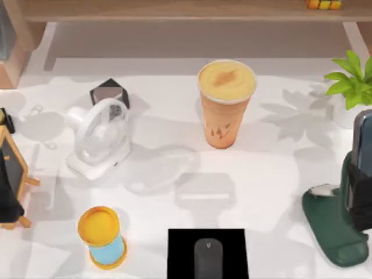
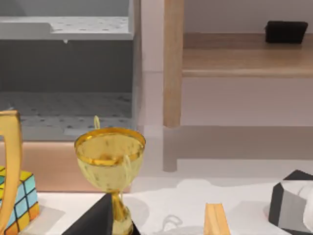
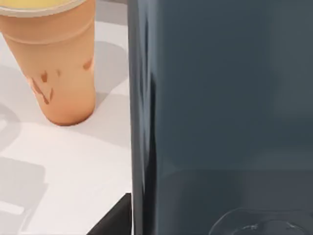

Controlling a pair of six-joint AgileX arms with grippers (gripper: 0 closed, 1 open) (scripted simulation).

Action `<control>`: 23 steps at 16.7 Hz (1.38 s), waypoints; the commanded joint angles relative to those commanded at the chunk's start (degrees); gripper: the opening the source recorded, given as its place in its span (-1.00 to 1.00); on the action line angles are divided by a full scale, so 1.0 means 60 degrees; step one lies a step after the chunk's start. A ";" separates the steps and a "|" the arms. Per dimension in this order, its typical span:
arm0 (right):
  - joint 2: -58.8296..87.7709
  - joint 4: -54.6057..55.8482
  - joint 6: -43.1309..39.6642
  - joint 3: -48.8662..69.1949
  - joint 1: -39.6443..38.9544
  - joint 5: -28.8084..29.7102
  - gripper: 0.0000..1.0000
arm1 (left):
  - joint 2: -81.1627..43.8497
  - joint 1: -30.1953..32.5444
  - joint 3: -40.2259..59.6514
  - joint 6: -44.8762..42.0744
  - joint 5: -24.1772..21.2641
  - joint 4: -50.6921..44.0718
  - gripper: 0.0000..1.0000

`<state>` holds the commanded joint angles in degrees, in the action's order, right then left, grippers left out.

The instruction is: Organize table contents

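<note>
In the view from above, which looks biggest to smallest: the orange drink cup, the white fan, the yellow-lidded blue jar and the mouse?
1. White fan
2. Orange drink cup, close behind the fan
3. Yellow-lidded blue jar
4. Mouse, cut off by the picture's edge, so unsure

Left hand (image 2: 100,221): left wrist view catches black wedge-shaped piece with matte, plastic-like finish. Two flat faces meet at sharp ridge, one face dark grey, other near pure black. Edges straight, surface plain.

Right hand (image 3: 117,218): right wrist view catches small black triangular corner, same matte finish, one straight slanted edge.

Which part of each hand these pieces belong to: cannot tell. Open or closed: cannot tell.
</note>
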<state>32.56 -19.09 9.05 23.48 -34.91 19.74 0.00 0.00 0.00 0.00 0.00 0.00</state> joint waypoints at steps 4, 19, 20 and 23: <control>0.0000 0.0000 0.0000 0.0000 0.0000 0.0000 1.00 | 0.0000 0.0000 0.0000 0.0000 0.0000 0.0000 1.00; -0.1343 -0.1463 0.0641 -0.0397 -0.1399 0.1138 1.00 | 0.0000 0.0000 0.0000 0.0000 0.0000 0.0000 1.00; -0.1349 -0.1593 0.0768 -0.0299 -0.1559 0.1312 1.00 | 0.0000 0.0000 0.0000 0.0000 0.0000 0.0000 1.00; -0.1256 -0.1647 0.0953 0.0000 -0.1826 0.1591 1.00 | 0.0000 0.0000 0.0000 0.0000 0.0000 0.0000 1.00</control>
<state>25.03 -28.98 14.77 23.48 -45.86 29.29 0.00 0.00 0.00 0.00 0.00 0.00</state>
